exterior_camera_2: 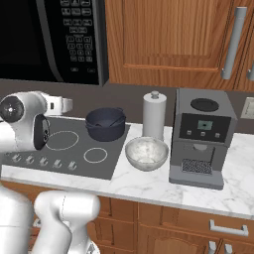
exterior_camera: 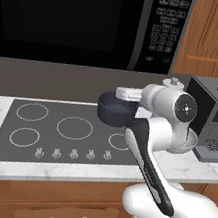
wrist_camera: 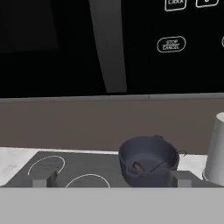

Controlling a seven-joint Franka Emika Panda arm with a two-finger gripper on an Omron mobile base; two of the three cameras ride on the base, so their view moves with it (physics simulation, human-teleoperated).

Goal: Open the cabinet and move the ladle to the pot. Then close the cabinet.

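The gripper (wrist_camera: 112, 180) hangs released, jaws wide and empty, low over the stovetop (exterior_camera: 55, 137) on the surface (exterior_camera_2: 218, 191). Straight ahead of it, on a rear burner, sits the pot (wrist_camera: 148, 161), with what looks like the ladle already lying inside. Farther off, up and to the right, the cabinet (exterior_camera_2: 168, 39) has its doors shut, its bar handle (exterior_camera_2: 233, 43) upright, so I judge any remaining move would go up and right.

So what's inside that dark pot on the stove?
In the hand view, the pot holds something thin and dark with a small brownish end, possibly a ladle. Its near wall hides the bottom, so what else lies there cannot be seen.
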